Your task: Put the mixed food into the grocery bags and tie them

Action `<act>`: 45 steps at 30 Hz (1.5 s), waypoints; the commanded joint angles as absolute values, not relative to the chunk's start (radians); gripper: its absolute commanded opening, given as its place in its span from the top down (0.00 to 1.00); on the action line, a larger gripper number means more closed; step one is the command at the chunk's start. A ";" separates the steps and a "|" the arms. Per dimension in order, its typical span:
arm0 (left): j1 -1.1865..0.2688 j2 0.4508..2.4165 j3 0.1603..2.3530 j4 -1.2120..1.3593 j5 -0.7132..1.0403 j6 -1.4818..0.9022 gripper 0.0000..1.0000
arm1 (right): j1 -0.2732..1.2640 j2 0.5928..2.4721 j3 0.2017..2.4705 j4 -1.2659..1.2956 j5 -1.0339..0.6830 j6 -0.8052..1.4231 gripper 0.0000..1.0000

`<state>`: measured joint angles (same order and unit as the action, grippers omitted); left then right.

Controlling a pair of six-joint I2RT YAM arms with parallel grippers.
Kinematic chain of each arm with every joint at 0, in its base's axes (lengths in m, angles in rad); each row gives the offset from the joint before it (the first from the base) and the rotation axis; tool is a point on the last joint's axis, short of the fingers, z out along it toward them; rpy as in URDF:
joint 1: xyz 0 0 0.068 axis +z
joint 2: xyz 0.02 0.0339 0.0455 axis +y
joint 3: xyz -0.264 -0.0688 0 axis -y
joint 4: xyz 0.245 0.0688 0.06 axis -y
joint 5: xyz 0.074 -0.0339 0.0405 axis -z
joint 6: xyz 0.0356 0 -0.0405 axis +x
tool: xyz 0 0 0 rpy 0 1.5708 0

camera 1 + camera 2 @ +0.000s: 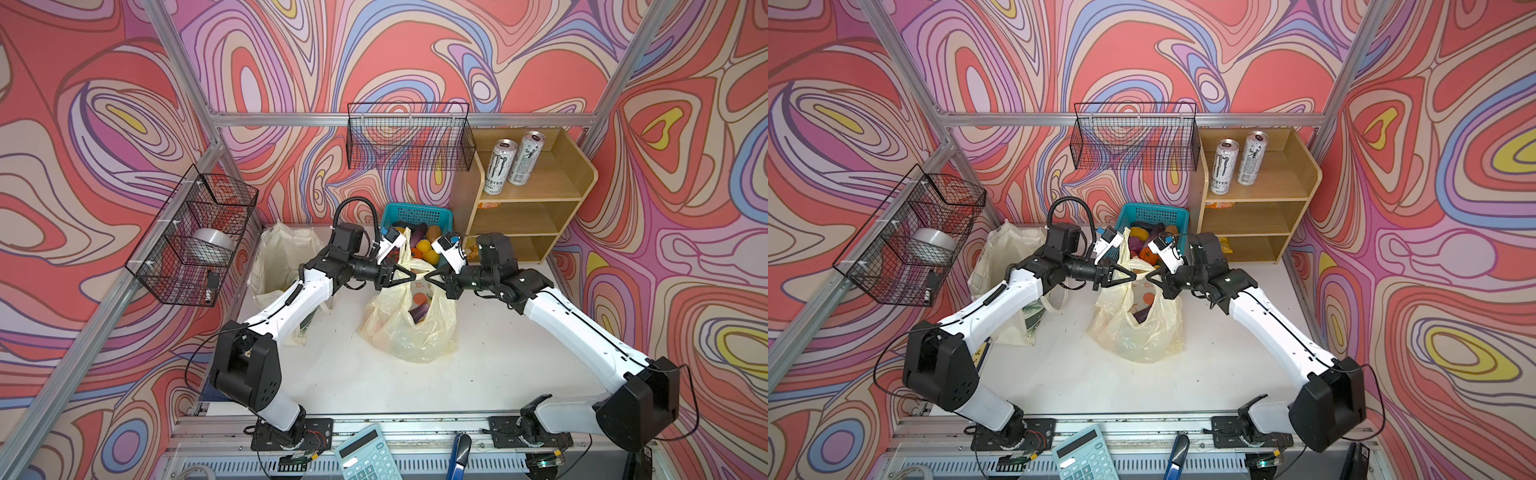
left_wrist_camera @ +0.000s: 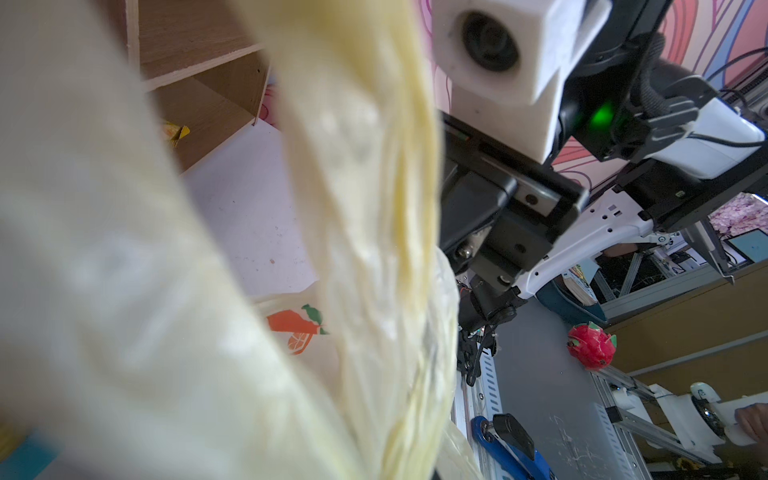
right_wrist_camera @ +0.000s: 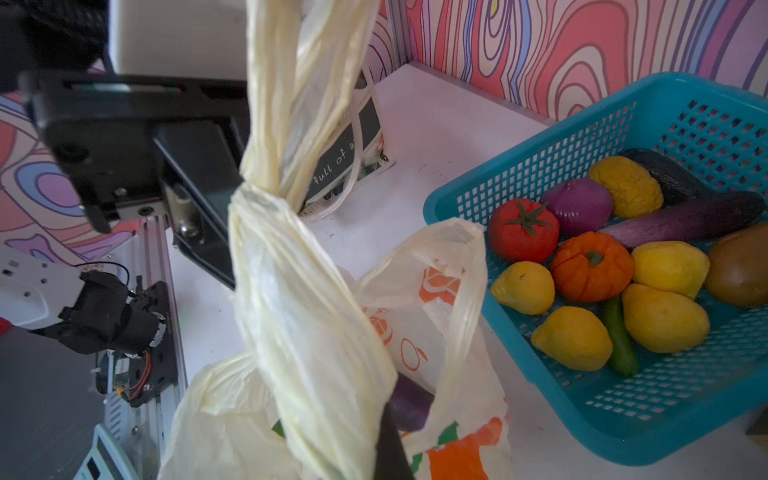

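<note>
At the middle of the white worktop (image 1: pixel 519 353), the pale-yellow plastic bag (image 1: pixel 409 332) was seen standing, bulged with its contents, and a purple eggplant (image 1: pixel 419 312) could be made out through its mouth. Above the bag, the left pincer (image 1: pixel 412 275) and the right pincer (image 1: pixel 429 277) were shown tip to tip in both top views, almost touching. Both were seen with jaws pressed together on the gathered plastic at the bag's top. The right one was clamped on the twisted handle (image 3: pixel 299 291), which was stretched like a tight rope across the right wrist view, with a knot-like bunch (image 3: pixel 255 199) partway along it. A second loop handle (image 3: pixel 461 299) was seen hanging slack beside that rope. The left pincer's own fingers were hidden in the left wrist view, where blurred plastic filled most of the frame.

Just behind the bag, against the back wall, the teal basket (image 1: pixel 415 214) was set, and toy food was seen lying in it: a red tomato (image 3: pixel 523 230), a purple onion (image 3: pixel 577 205), an orange pumpkin (image 3: pixel 592 266), several lemons (image 3: pixel 665 318), a long eggplant (image 3: pixel 681 218), a brown potato (image 3: pixel 739 270) and a green chilli (image 3: pixel 619 336). To the left, partly covered by the left arm, the cream canvas tote (image 1: pixel 274 266) was seen upright and open. Two drink cans (image 1: pixel 498 166) were seen standing on top of the wooden shelf (image 1: pixel 536 199) at the right rear.
</note>
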<state>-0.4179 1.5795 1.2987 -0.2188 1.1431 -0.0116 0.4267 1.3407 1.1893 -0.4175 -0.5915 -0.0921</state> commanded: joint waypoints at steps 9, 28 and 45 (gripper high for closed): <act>-0.382 1.539 1.267 -0.190 1.153 -0.075 1.00 | 0.348 1.294 1.099 -0.330 -0.510 0.004 0.70; -0.383 1.547 1.284 -0.295 1.182 0.004 1.00 | 0.347 1.321 1.285 -0.268 -0.616 0.254 0.44; -0.392 1.555 1.316 -0.338 1.208 0.036 1.00 | 0.360 1.628 1.500 0.046 -0.896 0.578 0.39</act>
<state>-0.3866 1.5528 1.2831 -0.3099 1.1824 0.0013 0.3511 1.6108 1.4624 -0.0479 -0.8471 0.5041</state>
